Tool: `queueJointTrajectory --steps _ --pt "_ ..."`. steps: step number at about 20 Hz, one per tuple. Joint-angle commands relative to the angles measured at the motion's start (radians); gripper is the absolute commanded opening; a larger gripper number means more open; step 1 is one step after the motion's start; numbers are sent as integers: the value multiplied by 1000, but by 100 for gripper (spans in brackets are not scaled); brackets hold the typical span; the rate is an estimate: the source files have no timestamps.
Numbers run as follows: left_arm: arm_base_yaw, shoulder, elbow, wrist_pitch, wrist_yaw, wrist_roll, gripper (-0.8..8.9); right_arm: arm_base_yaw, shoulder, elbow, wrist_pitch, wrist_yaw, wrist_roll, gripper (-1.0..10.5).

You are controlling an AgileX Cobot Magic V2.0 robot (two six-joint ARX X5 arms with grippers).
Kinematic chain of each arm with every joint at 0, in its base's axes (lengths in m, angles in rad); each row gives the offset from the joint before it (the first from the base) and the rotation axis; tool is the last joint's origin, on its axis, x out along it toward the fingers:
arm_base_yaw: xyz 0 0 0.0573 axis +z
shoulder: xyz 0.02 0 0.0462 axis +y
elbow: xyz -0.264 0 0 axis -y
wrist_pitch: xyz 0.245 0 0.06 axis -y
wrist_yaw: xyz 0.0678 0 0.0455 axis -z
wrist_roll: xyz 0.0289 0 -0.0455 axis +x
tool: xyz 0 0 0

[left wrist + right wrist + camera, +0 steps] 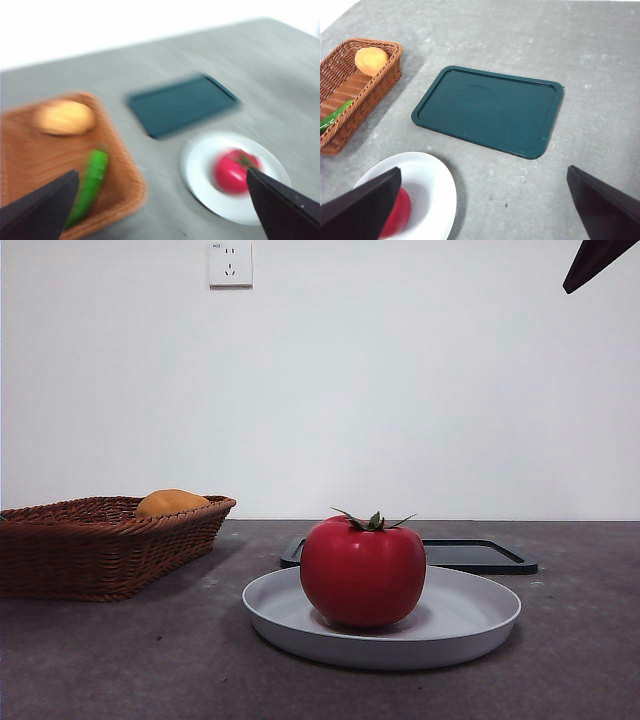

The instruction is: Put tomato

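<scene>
Red glossy round tomato (363, 572): sitting upright with its little green spiky stem on top, right in the shallow white round plate (470, 615). Nothing is touching it. In the left wrist view it's a blurry red blob (232, 171) on the plate (200, 165); the right wrist view only catches a sliver of it (399, 220) behind a jaw, on the plate (432, 185).

Grey speckled bench (580, 660): carries everything, with a plain white wall behind it.

Dark green flat rectangular tray (487, 110): lies flat just behind the plate, not touching it, nothing on it. From the front it's only a thin dark strip (475, 555).

Brown woven wicker basket (90, 545): off to the side of the plate, well apart from it. It holds a smooth orange rounded item (170, 502) at the far end and a long green pepper-looking thing (91, 181) nearer.

Left claw (160, 205): up in the air above the bench, jaws spread wide, gripping nothing. This view is pretty motion-blurred.

Right claw (482, 205): also up off the bench, to the right of the plate and tray, jaws wide apart and holding nothing.

Black tip (597, 260): pokes in at a top corner of the front view, can't tell which arm it belongs to.

White wall socket (230, 262): high on the wall.
</scene>
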Motion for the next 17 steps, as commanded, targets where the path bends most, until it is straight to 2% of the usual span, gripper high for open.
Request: queueJointTrajectory --steps 1,10,12,13,17 --pt "-5 -10 12 6 -16 -14 729 2 3 18 10 -2 -5 638" --pt "-5 -13 12 8 -16 -9 729 2 3 18 27 -2 -3 638" --pt "-5 -13 12 8 -16 -9 729 4 3 18 65 -9 40 638" --pt "-5 -13 12 8 -16 -9 729 9 3 18 83 -23 49 638" --pt "-5 -13 12 8 -16 -9 729 83 11 18 132 -164 40 638"
